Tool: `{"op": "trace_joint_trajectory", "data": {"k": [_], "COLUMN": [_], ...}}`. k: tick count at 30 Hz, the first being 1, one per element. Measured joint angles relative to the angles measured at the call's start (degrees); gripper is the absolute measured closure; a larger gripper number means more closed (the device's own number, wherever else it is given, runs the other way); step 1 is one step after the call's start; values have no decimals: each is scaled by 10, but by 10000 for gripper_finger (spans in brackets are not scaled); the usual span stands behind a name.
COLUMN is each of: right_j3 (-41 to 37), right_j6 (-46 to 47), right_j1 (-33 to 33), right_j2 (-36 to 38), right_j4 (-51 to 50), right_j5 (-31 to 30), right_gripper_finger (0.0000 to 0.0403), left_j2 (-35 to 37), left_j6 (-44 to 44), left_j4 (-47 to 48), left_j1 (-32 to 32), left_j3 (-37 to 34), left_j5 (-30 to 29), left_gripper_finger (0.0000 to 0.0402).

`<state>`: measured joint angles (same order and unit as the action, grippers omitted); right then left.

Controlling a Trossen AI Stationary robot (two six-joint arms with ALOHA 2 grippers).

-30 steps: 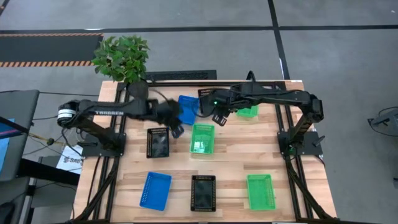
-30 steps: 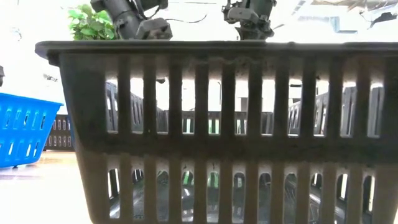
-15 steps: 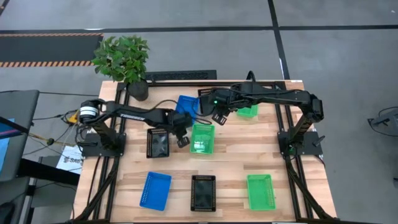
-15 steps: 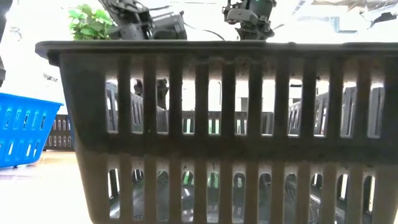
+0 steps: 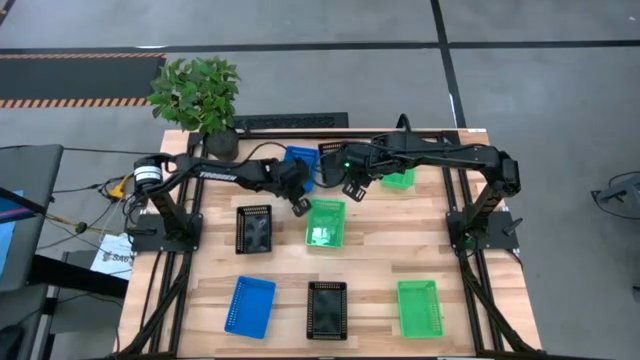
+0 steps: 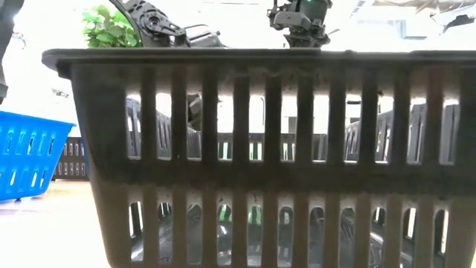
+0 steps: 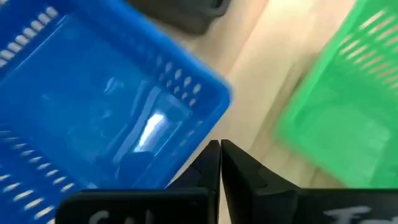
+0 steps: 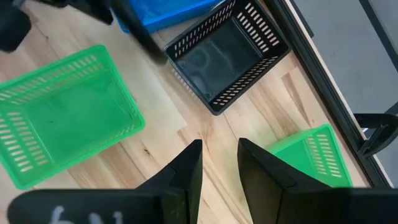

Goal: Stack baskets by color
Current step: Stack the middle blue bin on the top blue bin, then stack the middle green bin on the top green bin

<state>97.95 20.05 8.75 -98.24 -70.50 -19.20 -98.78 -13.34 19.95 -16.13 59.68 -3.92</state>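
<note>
A blue basket sits at the table's far middle, partly under my left arm. My left gripper is shut and points down between that basket's corner and a green basket. My right gripper hangs open and empty above the table, near a black basket and a second green basket. Another black basket rests left of centre. Near the front edge stand a blue basket, a black one and a green one. My left gripper holds its shut fingertips close below the blue basket's corner, coming down at a slant from the table's left. I cannot tell whether they touch the basket's wall.
A potted green plant stands at the far left corner. A dark rail runs along the far edge. In the low view the front black basket fills most of the picture. Bare wood lies between the middle and near rows.
My left gripper has reached toward the table's right and sunk lower, staying shut, and now stands between the far blue basket and the middle green one. My right arm has kept still.
</note>
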Motion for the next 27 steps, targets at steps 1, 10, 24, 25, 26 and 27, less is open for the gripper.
{"op": "trace_joint_trajectory", "data": {"k": [1, 10, 24, 25, 26, 27], "right_j3": [0, 0, 0, 0, 0, 0], "right_j6": [0, 0, 11, 11, 11, 11], "right_j1": [0, 0, 0, 0, -1, -2], "right_j2": [0, 0, 0, 0, 0, 0], "right_j4": [0, 6, 40, 42, 46, 54], "right_j5": [0, -1, 0, 0, 0, 0], "right_gripper_finger": [280, 280, 250, 247, 245, 243], "left_j2": [0, 21, 253, 272, 290, 306], "left_j6": [5, -11, -334, -378, -421, -463], "left_j4": [-9, 31, 520, 539, 549, 555], "left_j1": [-4, -27, 107, 123, 139, 153], "left_j3": [0, 41, 110, 97, 81, 63], "left_j5": [-11, 0, -91, -105, -116, -122], "left_gripper_finger": [401, 401, 399, 396, 391, 383]}}
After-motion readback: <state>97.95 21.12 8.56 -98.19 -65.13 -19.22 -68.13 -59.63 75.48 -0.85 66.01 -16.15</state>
